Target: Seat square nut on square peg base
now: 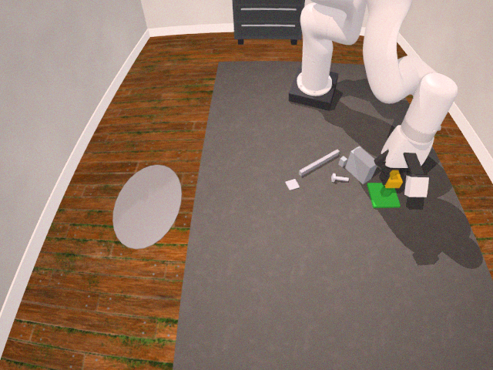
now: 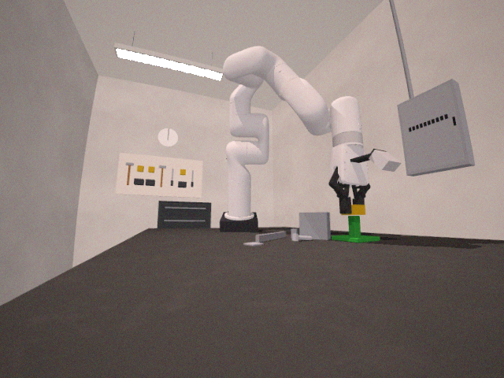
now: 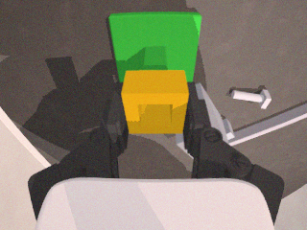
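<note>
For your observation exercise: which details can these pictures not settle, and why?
- Top view: the green peg is partly hidden by the yellow nut and gripper.
- Wrist view: the nut covers the peg top, so whether it has threaded on is unclear.
- Exterior view: the bolt is too small.

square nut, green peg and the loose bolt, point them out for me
square nut [image 3: 155, 103], wrist view, its top face
green peg [image 2: 354, 225], exterior view, its upright post
bolt [image 1: 339, 178], top view, its shaft

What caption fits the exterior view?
Gripper shut on the yellow square nut, poised atop the green square peg, not yet seated.
</note>
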You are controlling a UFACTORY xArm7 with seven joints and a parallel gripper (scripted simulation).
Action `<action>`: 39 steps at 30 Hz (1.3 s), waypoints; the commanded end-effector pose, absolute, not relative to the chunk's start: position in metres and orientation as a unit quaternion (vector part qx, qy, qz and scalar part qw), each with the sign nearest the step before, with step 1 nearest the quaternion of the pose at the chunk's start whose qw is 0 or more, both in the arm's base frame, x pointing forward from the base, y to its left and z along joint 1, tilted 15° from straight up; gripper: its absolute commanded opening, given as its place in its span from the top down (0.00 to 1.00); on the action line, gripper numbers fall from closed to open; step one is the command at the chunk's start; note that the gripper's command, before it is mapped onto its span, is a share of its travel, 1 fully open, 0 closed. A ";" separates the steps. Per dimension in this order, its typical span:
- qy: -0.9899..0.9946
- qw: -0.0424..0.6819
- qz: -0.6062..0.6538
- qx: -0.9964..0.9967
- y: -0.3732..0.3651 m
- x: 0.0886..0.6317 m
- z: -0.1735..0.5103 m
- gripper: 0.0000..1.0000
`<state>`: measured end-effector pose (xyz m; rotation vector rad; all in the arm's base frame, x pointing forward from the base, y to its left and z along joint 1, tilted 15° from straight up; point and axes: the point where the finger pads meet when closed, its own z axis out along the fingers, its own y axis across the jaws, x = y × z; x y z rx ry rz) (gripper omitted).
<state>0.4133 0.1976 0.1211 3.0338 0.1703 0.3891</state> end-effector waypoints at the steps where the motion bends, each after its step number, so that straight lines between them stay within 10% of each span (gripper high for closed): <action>1: 0.056 0.039 0.129 0.989 0.198 0.414 0.122 1.00; 39: 0.056 0.038 0.129 0.989 0.198 0.416 0.116 1.00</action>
